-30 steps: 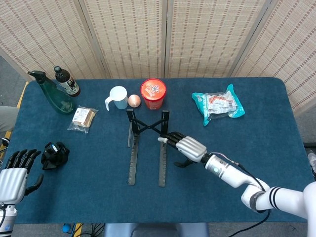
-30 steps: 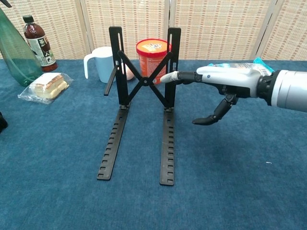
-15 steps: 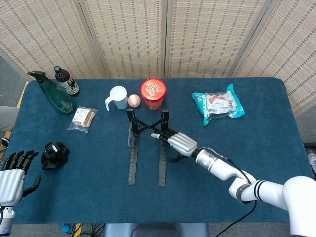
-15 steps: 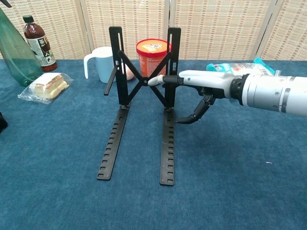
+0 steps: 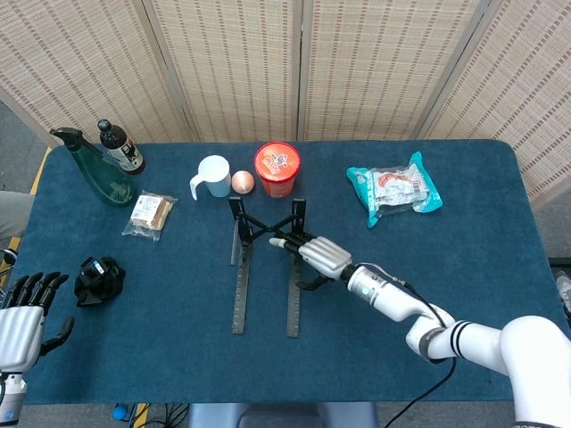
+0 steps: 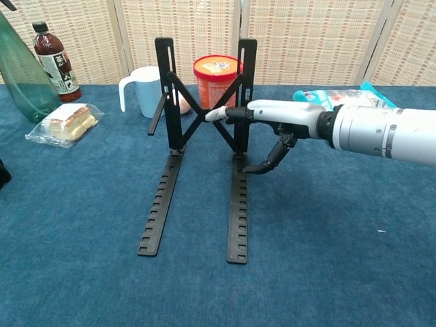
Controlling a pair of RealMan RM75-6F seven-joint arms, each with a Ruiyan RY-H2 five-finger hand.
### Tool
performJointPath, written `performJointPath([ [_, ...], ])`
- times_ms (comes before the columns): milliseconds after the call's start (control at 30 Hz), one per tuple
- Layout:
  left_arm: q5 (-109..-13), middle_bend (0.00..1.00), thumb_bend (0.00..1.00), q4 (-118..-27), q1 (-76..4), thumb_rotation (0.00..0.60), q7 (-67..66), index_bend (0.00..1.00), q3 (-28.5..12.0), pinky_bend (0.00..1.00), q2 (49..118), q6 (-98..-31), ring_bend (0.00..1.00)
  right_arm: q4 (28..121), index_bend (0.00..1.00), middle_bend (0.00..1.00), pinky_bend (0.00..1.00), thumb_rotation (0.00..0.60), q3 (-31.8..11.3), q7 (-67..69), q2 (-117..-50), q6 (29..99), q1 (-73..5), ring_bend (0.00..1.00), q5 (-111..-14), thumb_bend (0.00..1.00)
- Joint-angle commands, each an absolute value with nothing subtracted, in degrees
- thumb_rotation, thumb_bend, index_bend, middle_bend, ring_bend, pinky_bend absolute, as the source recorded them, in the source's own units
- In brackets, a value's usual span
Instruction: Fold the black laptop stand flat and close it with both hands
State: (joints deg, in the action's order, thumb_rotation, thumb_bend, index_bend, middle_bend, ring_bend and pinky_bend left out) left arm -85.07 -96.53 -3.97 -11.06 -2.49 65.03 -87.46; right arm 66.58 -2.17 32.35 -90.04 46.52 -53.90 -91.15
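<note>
Laptop stand (image 6: pixel 204 122) upright — right hand (image 6: pixel 272 122) reaches its crossbars, fingers apart; left hand (image 5: pixel 22 321) spread, empty.

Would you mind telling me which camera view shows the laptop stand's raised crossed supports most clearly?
The chest view: it faces the laptop stand front-on, so both uprights and the crossed braces stand out, with the right hand reaching among them. The head view looks down, foreshortening the uprights; mostly the two base rails show.

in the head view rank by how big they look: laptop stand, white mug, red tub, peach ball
1. laptop stand
2. red tub
3. white mug
4. peach ball
</note>
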Motion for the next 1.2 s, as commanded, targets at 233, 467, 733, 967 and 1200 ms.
performJointPath([
  [233,-84.9,0.14,0.31,-96.8,-3.8,0.6,-11.4,0.15,-2.6,0.06,64.9,-87.6,0.09,74.2,0.0,0.07,0.03,0.6,-1.5,34.7,-85.7,52.4,-53.7,0.0,-95.3,0.21],
  [467,-85.1,0.14,0.31,-97.6,-3.9,0.6,-12.2,0.15,-2.6,0.06,64.8,-87.6,0.09,77.2,0.0,0.07,0.03,0.6,-3.1,36.1,-84.9,53.9,-55.3,0.0,-95.8,0.21],
  [733,-85.5,0.14,0.31,-98.5,-3.6,0.6,-13.2,0.15,-2.4,0.06,64.8,-88.0,0.09,76.0,0.0,0.07,0.03,0.6,-5.9,37.9,-86.7,50.9,-59.2,0.0,-94.3,0.21],
  [967,-85.4,0.14,0.31,-99.0,-3.2,0.6,-13.6,0.15,-2.3,0.06,64.7,-88.4,0.09,72.4,0.0,0.07,0.03,0.6,-7.2,39.0,-90.6,47.6,-62.7,0.0,-92.9,0.21],
  [1200,-85.5,0.14,0.31,-99.2,-3.0,0.6,-13.5,0.15,-2.3,0.06,64.5,-88.8,0.09,68.5,0.0,0.07,0.03,0.6,-8.0,40.0,-94.2,46.3,-65.4,0.0,-92.5,0.21],
])
